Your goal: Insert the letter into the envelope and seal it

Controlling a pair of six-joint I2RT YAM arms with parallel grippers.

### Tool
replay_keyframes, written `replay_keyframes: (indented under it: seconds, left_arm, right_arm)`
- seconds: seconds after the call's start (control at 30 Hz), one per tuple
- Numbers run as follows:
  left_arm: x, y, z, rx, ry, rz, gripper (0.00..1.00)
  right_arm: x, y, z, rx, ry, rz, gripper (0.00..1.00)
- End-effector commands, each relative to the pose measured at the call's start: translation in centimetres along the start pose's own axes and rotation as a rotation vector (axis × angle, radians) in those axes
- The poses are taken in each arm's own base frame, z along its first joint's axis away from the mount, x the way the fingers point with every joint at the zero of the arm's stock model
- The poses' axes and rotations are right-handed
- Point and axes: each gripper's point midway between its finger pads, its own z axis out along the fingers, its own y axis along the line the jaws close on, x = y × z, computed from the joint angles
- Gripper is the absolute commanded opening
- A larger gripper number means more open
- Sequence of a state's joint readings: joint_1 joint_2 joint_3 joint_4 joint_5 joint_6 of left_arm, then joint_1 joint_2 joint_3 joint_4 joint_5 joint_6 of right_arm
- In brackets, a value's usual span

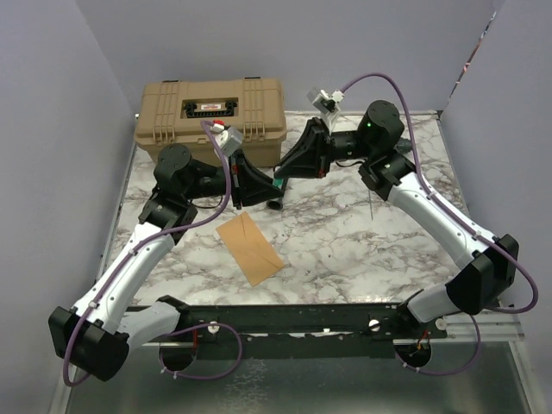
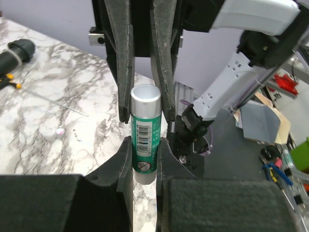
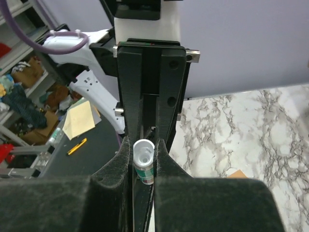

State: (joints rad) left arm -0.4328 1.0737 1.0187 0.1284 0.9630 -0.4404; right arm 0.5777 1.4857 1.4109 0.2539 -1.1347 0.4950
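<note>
- The glue stick [image 2: 145, 130] was pinched from both ends: its green body by the left gripper [image 2: 144, 144], its other end by the right gripper [image 3: 143, 147].
- The envelope [image 1: 250, 247] was laid flat on the marble table [image 1: 371, 241], apart from both grippers.

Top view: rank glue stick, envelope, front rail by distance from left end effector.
1. glue stick: clamped in the left end effector, centre of view.
2. envelope: lying flat, a little closer to the front.
3. front rail: along the near edge, farthest.
</note>
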Motion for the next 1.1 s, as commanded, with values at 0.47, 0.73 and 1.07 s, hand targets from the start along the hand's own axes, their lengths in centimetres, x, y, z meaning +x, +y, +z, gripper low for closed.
replay_keyframes:
  seconds: [0.47, 0.73, 1.07]
  left_arm:
    - [-0.5, 8.4, 0.0, -0.396, -0.091, -0.016, 0.00]
    - [-0.2, 9.5, -0.4, -0.459, -0.100, -0.029, 0.00]
    - [0.9, 9.5, -0.2, -0.441, -0.064, -0.047, 0.00]
  right_arm:
    - [0.2, -10.7, -0.3, 0.790, -0.100, 0.273, 0.60]
    - [1.4, -11.2, -0.2, 0.813, -0.065, 0.322, 0.45]
    - [0.3, -10.5, 0.1, 0.784, -0.110, 0.318, 0.54]
